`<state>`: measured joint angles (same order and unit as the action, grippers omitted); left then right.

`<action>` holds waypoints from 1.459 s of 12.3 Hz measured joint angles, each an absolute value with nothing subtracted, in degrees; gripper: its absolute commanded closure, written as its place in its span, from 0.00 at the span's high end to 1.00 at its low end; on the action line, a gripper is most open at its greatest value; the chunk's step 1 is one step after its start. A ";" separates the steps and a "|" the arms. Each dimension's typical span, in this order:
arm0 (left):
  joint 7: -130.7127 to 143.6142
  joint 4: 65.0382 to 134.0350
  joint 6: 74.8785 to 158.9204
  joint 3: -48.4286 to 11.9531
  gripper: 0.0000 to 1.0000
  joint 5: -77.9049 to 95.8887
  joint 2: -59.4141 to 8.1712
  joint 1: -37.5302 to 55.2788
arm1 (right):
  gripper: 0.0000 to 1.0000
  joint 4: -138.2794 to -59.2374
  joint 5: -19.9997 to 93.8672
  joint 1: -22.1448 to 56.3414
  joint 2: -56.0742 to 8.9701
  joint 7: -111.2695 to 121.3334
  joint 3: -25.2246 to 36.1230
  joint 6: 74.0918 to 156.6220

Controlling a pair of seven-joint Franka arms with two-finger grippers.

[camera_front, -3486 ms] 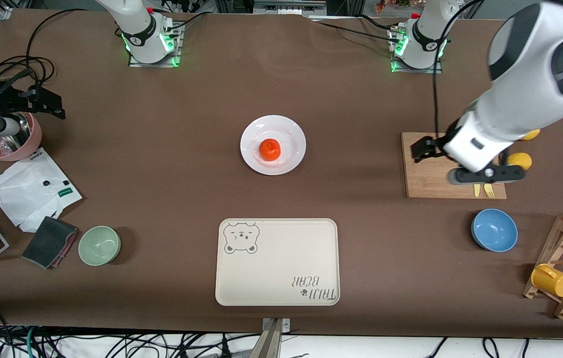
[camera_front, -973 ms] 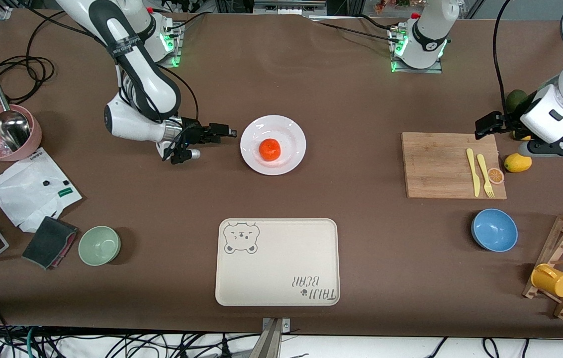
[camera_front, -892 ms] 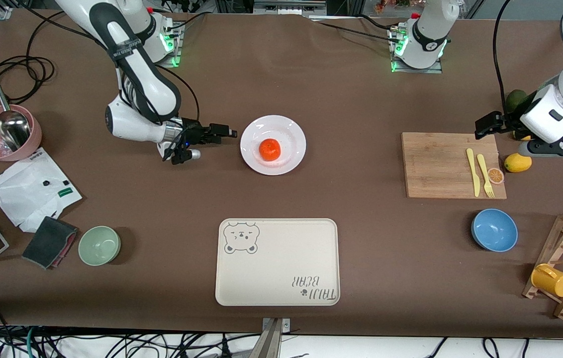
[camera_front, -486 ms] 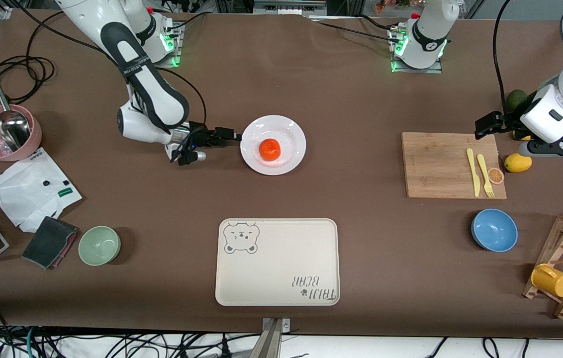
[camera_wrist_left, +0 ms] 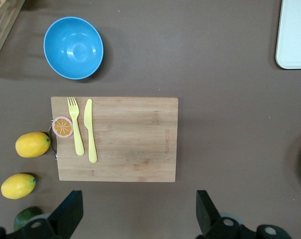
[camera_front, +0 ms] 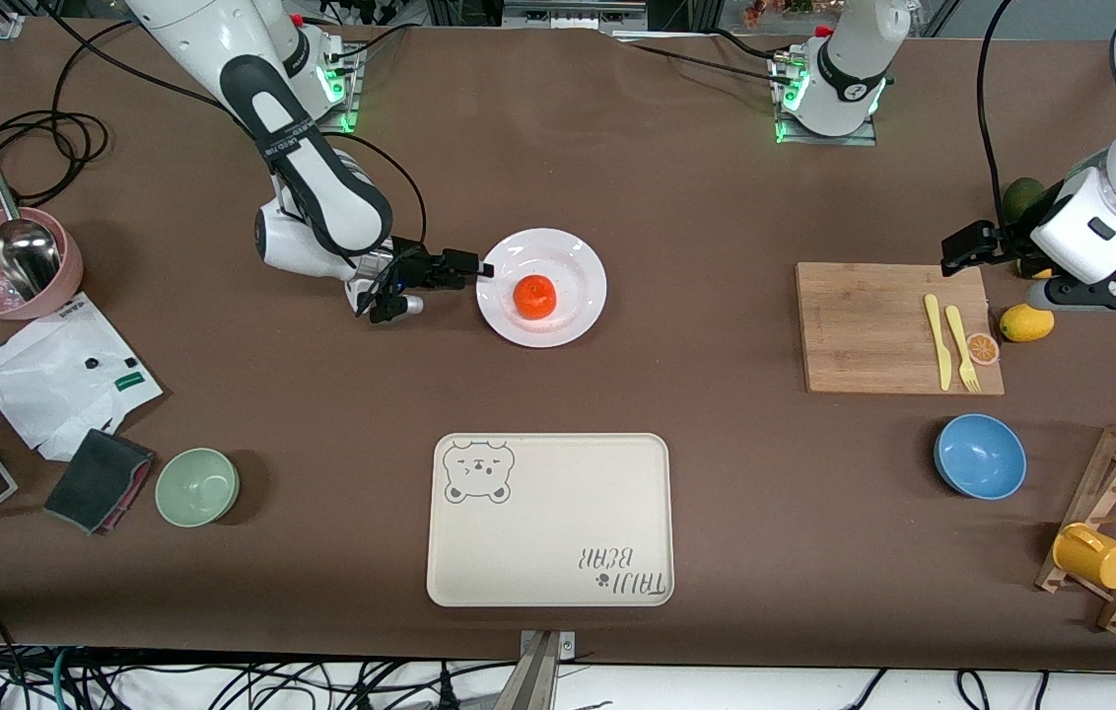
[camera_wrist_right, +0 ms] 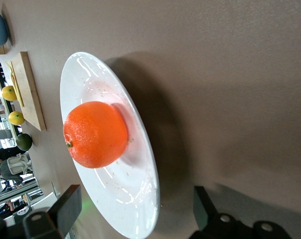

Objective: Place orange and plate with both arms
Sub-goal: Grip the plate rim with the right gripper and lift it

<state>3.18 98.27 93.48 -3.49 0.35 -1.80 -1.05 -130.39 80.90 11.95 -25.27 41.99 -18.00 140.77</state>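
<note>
Front view: my right gripper [camera_front: 481, 268] sat low at rim of plate [camera_front: 578, 258] on right arm's end, fingers apart, rim between them; orange [camera_front: 535, 296] lay on plate just ahead of my fingertips. My left gripper [camera_front: 960, 252] waited over edge of cutting board [camera_front: 873, 330], well apart from plate.

Left wrist view: my left fingers [camera_wrist_left: 66, 214] spread wide above cutting board [camera_wrist_left: 133, 139]; fork [camera_wrist_left: 75, 126], knife [camera_wrist_left: 90, 130], blue bowl [camera_wrist_left: 73, 48], two lemons [camera_wrist_left: 32, 144] below.

Right wrist view: my right fingers [camera_wrist_right: 66, 209] open astride plate [camera_wrist_right: 130, 194] edge, orange [camera_wrist_right: 95, 134] resting on plate
</note>
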 measured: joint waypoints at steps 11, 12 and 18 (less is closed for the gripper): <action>3.18 98.20 93.48 -3.85 1.00 0.35 -1.80 -0.85 | 0.40 -128.99 82.60 13.51 -27.33 44.32 -18.01 141.97; 3.18 98.20 93.48 -3.86 1.00 0.35 -1.80 -0.85 | 0.33 -128.99 82.61 13.51 -27.57 44.77 -18.01 142.02; 3.18 98.20 93.48 -3.86 1.00 0.35 -1.80 -0.85 | 0.00 -128.93 82.69 13.52 -28.09 45.32 -18.01 142.22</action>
<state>3.18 98.20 93.48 -3.86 0.35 -1.80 -0.85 -128.93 82.69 13.52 -28.09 45.32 -18.01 142.22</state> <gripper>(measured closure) 0.000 0.921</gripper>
